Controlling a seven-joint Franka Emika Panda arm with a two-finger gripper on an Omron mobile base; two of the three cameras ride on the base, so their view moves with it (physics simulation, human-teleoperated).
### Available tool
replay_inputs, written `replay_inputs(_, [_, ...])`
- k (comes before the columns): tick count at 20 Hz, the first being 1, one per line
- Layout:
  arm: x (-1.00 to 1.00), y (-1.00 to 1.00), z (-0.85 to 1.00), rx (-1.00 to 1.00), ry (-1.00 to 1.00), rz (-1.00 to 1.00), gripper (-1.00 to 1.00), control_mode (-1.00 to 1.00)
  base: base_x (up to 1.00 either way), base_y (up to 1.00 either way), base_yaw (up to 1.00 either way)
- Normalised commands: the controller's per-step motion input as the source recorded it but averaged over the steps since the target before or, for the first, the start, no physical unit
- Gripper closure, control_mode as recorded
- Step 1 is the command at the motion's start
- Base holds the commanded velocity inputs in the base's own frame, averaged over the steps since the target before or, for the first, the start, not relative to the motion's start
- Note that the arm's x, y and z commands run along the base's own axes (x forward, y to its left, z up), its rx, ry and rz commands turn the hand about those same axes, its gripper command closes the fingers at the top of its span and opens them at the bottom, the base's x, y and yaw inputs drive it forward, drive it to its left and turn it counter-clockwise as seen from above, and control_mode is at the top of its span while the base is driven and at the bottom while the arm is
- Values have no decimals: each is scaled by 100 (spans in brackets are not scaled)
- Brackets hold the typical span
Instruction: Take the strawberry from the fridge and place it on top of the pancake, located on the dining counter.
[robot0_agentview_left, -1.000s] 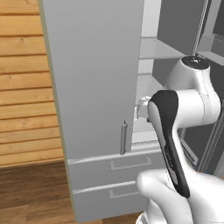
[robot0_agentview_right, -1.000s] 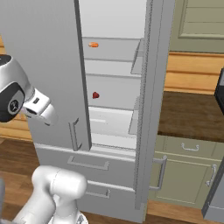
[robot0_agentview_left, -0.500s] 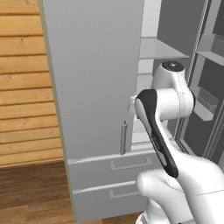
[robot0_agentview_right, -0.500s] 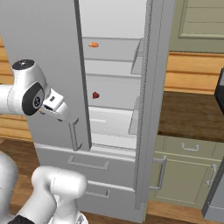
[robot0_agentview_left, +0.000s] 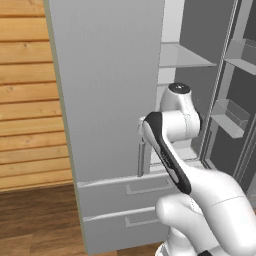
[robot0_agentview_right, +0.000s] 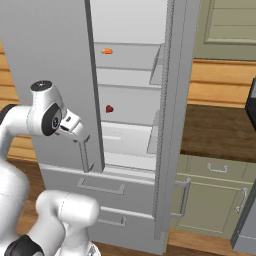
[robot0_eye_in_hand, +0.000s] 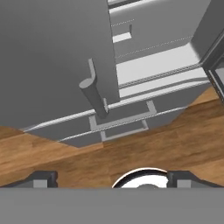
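The strawberry (robot0_agentview_right: 109, 108) sits on a middle shelf of the fridge (robot0_agentview_right: 130, 125), toward the front and left of that shelf, with bare white shelf all round it. Nothing touches it. 1 shelf higher lies a small orange item (robot0_agentview_right: 106, 51), well apart from it and not the thing wanted.

The right door (robot0_agentview_right: 172, 115) stands swung out edge-on to the right base camera, so the shelves are exposed and the fruit can be reached from the front. The left door (robot0_agentview_left: 107, 90) is shut, its vertical bar handle (robot0_eye_in_hand: 94, 94) hanging just above the 2 lower drawers (robot0_agentview_left: 127, 205).

The gripper (robot0_eye_in_hand: 111, 177) sits low beside that handle, in front of the closed left door, with its jaws spread wide and nothing between them; the hand view shows the 2 tips far apart at the bottom edge. The hand looks down along the door at the drawers and plank floor (robot0_eye_in_hand: 166, 135), not into the open compartment. In the right base view the wrist (robot0_agentview_right: 70, 125) is just left of the handle, lower than the strawberry's shelf and off to its left.

I judge the fetch barely begun: the wide jaws suit a coming grasp, but the arm must first rise and swing right, past the edge of the shut door, to enter the opening. The fruit is tiny and round, so it may roll if nudged.
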Motion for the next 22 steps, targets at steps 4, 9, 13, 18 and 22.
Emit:
replay_inputs(4, [51, 1, -32, 0, 0, 0, -100, -100, 0, 0, 0])
replay_inputs(9, [56, 5, -24, 0, 0, 0, -100, -100, 0, 0, 0])
replay_inputs(13, [52, 5, -27, 0, 0, 0, -100, -100, 0, 0, 0])
replay_inputs(18, [51, 2, -24, 0, 0, 0, -100, -100, 0, 0, 0])
replay_inputs(22, [36, 9, -33, 0, 0, 0, -100, -100, 0, 0, 0])
